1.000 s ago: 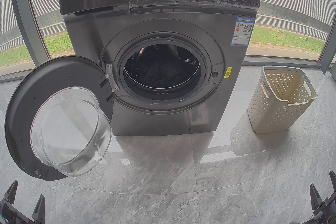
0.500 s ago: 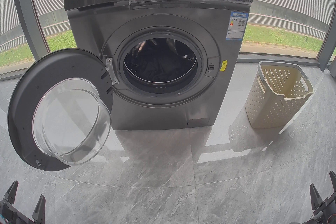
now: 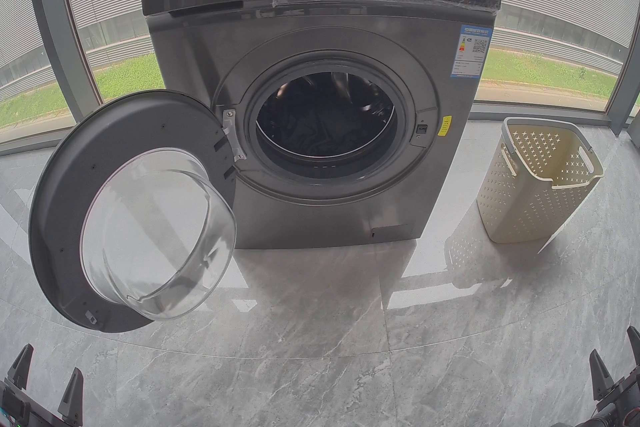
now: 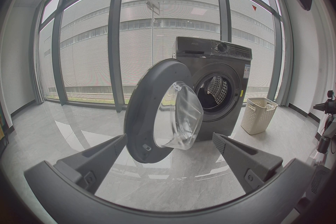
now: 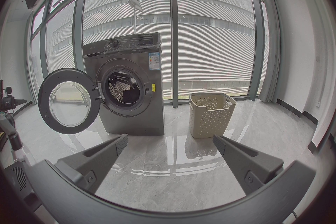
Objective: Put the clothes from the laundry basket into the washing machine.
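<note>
The grey washing machine [image 3: 320,95] stands straight ahead with its round door [image 3: 133,215] swung wide to the left. Dark clothes [image 3: 320,121] lie inside the drum. A cream perforated laundry basket [image 3: 540,181] sits on the floor to the machine's right, and its inside looks bare. My left gripper [image 3: 45,378] is low at the bottom left, open with nothing between its fingers. My right gripper [image 3: 617,358] is low at the bottom right, also open and holding nothing. Both are far from the machine and basket. The machine [image 4: 217,84] [image 5: 126,84] and basket [image 4: 257,119] [image 5: 210,114] also show in both wrist views.
Grey marble floor [image 3: 347,341] stretches between me and the machine. Tall windows with dark frames [image 3: 53,21] run behind it. The open door juts out over the floor at the left.
The head view has shifted: the machine and basket first drew a little farther off, then slid right in the picture. Both grippers stay where they were, open.
</note>
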`<state>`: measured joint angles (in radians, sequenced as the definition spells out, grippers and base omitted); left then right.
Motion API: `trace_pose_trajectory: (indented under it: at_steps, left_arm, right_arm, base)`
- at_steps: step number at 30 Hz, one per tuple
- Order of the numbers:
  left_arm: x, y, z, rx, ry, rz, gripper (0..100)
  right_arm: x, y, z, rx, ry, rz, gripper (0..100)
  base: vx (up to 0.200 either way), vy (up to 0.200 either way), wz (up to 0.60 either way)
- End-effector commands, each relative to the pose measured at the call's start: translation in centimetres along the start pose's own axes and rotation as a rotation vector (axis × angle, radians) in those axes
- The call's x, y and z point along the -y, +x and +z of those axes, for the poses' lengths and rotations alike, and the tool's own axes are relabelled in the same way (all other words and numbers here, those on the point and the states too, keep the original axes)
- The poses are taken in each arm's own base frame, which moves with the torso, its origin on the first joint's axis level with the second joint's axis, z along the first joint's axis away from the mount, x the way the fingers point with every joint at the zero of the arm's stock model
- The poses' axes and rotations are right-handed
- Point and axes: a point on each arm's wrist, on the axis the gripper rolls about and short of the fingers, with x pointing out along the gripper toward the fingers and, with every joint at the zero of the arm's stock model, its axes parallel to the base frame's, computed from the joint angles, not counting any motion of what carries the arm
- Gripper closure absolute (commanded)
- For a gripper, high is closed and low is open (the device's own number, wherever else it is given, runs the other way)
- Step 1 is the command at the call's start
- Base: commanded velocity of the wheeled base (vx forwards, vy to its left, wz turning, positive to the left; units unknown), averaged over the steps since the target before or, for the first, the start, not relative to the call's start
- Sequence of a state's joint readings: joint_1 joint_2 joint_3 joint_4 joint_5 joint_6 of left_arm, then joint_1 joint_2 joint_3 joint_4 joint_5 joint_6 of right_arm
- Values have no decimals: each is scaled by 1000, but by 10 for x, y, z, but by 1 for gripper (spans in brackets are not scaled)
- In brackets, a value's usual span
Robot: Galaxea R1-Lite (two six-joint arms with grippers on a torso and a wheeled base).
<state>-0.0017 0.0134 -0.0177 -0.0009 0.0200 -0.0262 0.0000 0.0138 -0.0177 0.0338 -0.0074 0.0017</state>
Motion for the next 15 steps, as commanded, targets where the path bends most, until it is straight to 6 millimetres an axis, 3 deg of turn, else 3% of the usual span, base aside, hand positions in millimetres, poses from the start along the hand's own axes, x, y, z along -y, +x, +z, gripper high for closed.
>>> trace_pose_trajectory:
  at_steps: [1, 15]
  left_arm:
    - [0, 0, -5, -2, 2, 0, 0]
    - [0, 0, -5, -4, 8, -4, 0]
  right_arm:
    - [0, 0, -2, 4, 0, 0, 0]
    - [0, 0, -2, 4, 0, 0, 0]
  base:
    - [0, 0, 0]
    - [0, 0, 0]
